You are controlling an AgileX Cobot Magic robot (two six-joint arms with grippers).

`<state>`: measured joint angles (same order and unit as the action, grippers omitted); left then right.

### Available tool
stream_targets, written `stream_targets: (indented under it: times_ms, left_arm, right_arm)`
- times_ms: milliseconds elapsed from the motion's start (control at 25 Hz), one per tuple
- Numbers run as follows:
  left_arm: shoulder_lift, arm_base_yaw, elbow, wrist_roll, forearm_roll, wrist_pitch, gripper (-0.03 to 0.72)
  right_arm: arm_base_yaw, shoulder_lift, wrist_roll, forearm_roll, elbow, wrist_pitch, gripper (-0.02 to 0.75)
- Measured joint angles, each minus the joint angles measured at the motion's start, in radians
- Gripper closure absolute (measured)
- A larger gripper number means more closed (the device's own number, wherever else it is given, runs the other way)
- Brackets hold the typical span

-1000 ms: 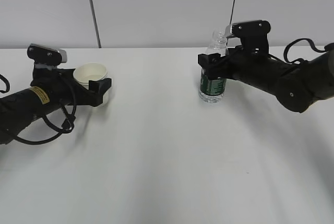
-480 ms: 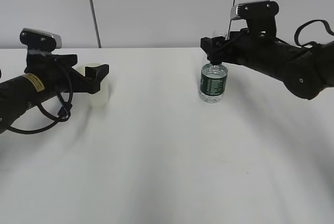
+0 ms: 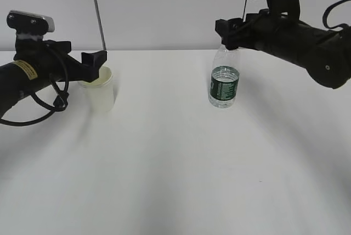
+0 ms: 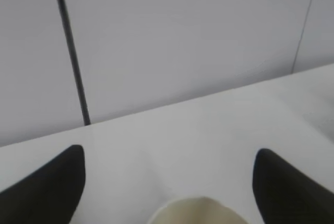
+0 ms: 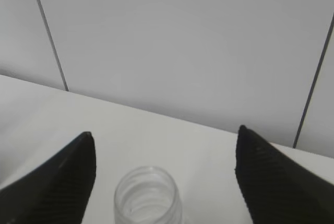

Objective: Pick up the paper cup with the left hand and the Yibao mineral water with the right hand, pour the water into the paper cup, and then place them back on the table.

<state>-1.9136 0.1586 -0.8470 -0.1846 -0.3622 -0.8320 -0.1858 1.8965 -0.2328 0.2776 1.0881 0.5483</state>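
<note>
Standing upright on the table [image 3: 175,158], the paper cup [image 3: 97,90] and the water bottle [image 3: 224,81] are well apart, the cup on the left side and the bottle right of the middle. Neither one is held. The left hand [image 3: 94,62] hangs just above the rim of the cup, with its fingers wide apart; in the left wrist view only the top edge of the cup [image 4: 201,211] shows low between the two dark fingertips [image 4: 49,187]. The right hand [image 3: 226,31] is above the bottle, at the height of its open neck, and its fingers are also spread with nothing between them. The right wrist view looks down on the mouth of the bottle [image 5: 148,195], which lies under the gap and a little to the left of its middle.

Both things have their long axis vertical, and each lies straight below its own claw. So, in my judgement, every claw only has to come down along this axis before it can close on the side walls.
</note>
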Motion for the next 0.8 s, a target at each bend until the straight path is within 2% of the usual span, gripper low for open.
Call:
stream_targets:
  times_ms: [160, 200, 240, 280, 440, 480, 600, 800]
  left_arm:
    - [0.056, 0.000, -0.003, 0.000, 0.058, 0.049, 0.098]
    - [0.068, 0.000, -0.012, 0.000, 0.063, 0.081, 0.098]
    - [0.079, 0.000, -0.023, 0.000, 0.068, 0.112, 0.101]
    - [0.091, 0.000, -0.035, 0.000, 0.072, 0.139, 0.106]
    - [0.130, 0.000, -0.091, 0.000, 0.088, 0.284, 0.113]
    - [0.138, 0.000, -0.103, 0.000, 0.092, 0.326, 0.114]
    - [0.157, 0.000, -0.152, -0.001, 0.117, 0.466, 0.115]
    - [0.164, 0.000, -0.273, -0.002, 0.133, 0.735, 0.115]
  right_arm:
    - [0.000, -0.018, 0.000, -0.009, 0.035, -0.046, 0.150]
    - [0.000, -0.033, 0.000, -0.011, 0.103, -0.156, 0.158]
    - [0.000, -0.033, 0.000, -0.011, 0.103, -0.163, 0.158]
    - [0.000, -0.037, 0.000, -0.011, 0.143, -0.236, 0.159]
    - [0.000, -0.039, 0.000, -0.011, 0.143, -0.236, 0.159]
    - [0.000, -0.043, 0.000, -0.011, 0.234, -0.395, 0.161]
    - [0.000, -0.048, 0.000, -0.011, 0.246, -0.423, 0.162]
    - [0.000, -0.067, 0.000, -0.015, 0.344, -0.611, 0.163]
